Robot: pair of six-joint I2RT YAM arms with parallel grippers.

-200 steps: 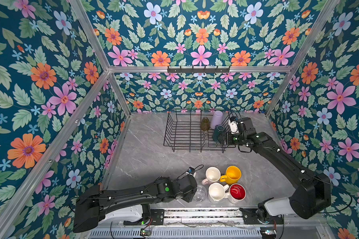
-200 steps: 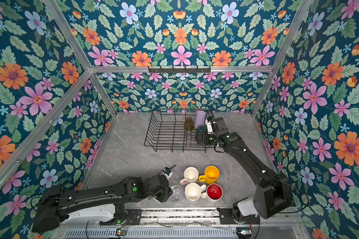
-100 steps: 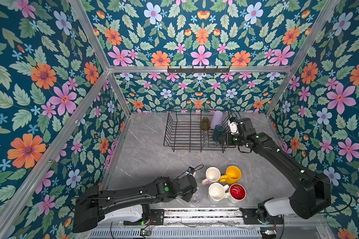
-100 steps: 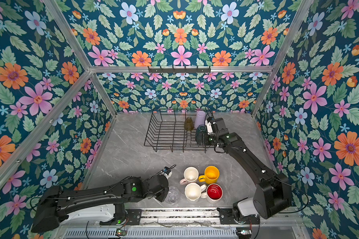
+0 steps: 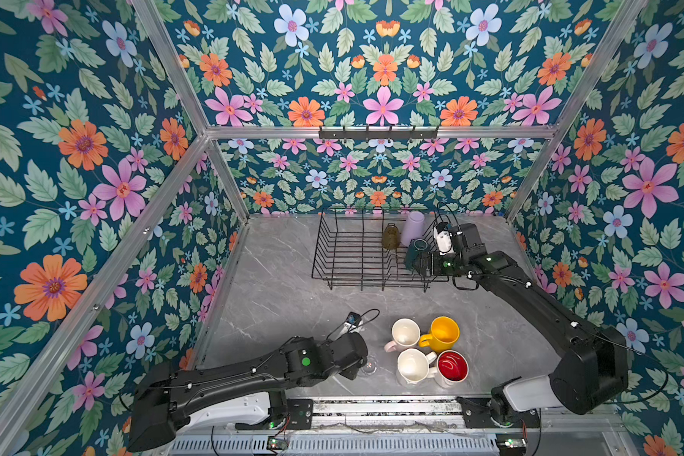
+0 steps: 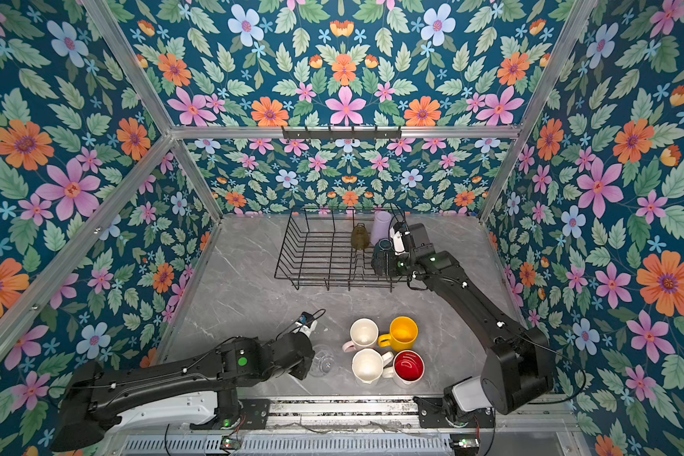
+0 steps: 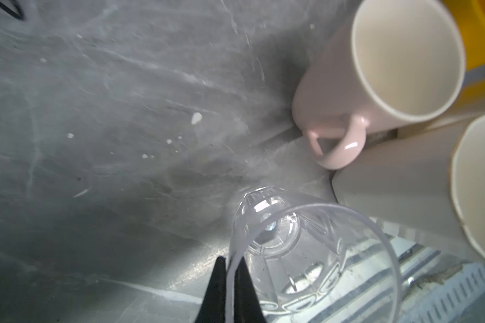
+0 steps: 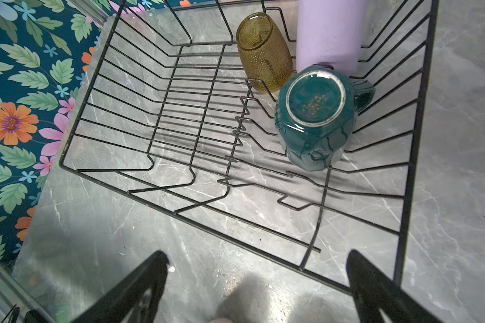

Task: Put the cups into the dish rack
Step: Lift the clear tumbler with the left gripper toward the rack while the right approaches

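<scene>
- Top views: floral walls [image 5: 95, 158], grey marble desk [image 5: 285, 276]; dish rack [image 5: 356, 252] sits at back, four mugs [image 5: 411, 365] in front.
- Left wrist: left pincer [image 7: 230, 261] clamps clear glass [image 7: 305, 251] rim.
- Right wrist: right pincer [image 8: 256, 253] stands spread wide near dish rack holding three cups [image 8: 314, 117].

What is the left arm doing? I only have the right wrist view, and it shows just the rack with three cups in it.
Observer: The left gripper is shut on the rim of the clear glass, near the front edge of the table.
Operator: How many cups are on the table?
Observer: Five: that glass plus four mugs standing mouth-up in a tight cluster, the pale pink mug, yellow mug, white mug and red-lined mug.
Operator: Is the glass against the mugs?
Observer: It looks apart. In both top views a strip of bare table shows between it and the white mug.
</scene>
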